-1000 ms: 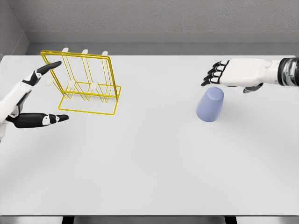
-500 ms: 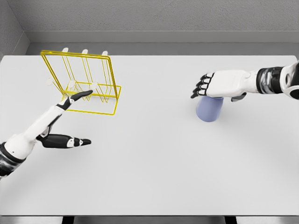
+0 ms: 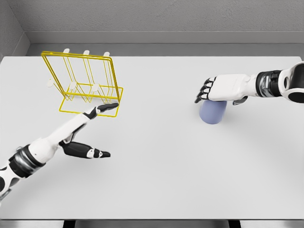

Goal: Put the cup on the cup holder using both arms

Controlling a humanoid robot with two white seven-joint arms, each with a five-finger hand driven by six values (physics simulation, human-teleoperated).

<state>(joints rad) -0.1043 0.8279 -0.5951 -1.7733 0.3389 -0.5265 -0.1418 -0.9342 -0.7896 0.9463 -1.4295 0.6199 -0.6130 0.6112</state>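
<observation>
The blue cup (image 3: 213,112) sits on the white table (image 3: 161,171) to the right, the right hand (image 3: 223,89) spread over its top and perhaps touching it, while the left hand (image 3: 83,133) hovers open just before the yellow rack (image 3: 85,80) far left.

White table (image 3: 156,180) carries rack (image 3: 88,85) and cup (image 3: 213,112).

No readable text, label, brand, number or sign anywhere
</observation>
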